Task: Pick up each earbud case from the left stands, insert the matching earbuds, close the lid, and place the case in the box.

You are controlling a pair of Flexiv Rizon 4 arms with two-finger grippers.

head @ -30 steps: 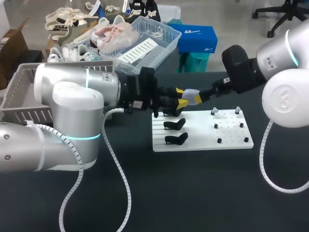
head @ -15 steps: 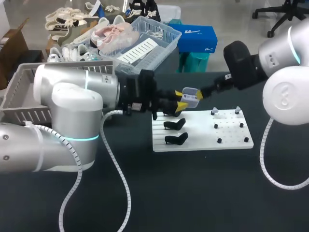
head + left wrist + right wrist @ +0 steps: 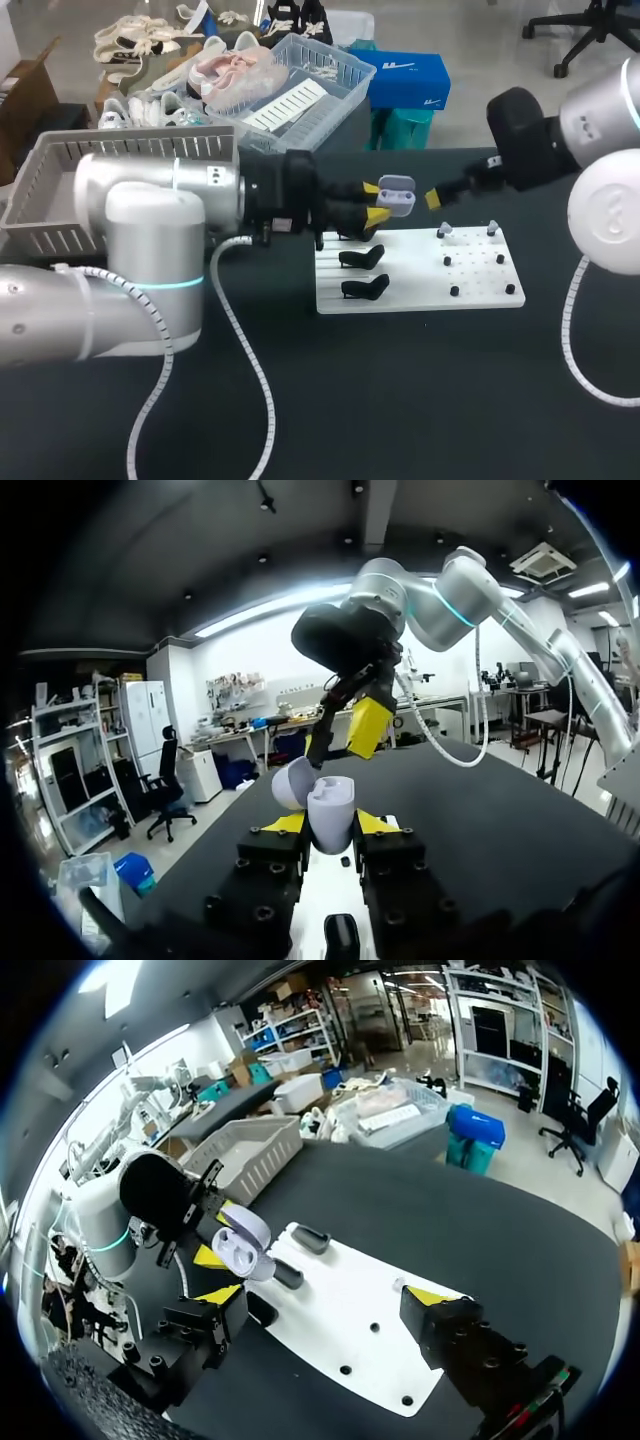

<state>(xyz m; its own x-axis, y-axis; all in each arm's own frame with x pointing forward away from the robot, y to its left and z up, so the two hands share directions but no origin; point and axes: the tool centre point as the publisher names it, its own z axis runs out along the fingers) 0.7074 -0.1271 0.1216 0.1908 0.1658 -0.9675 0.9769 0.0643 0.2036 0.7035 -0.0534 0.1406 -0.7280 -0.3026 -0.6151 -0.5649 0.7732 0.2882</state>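
One board [image 3: 400, 285] is carrying three stands [image 3: 362, 258] along its left edge and two earbuds [image 3: 445, 231] near its far edge; one case [image 3: 397, 196] is showing.

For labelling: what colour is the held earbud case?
Pale lilac-grey earbud case, clearest in the left wrist view.

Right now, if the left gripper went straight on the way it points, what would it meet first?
Probably the right gripper: it hangs straight ahead, just beyond the open case that the left gripper holds. The gap is hard to judge.
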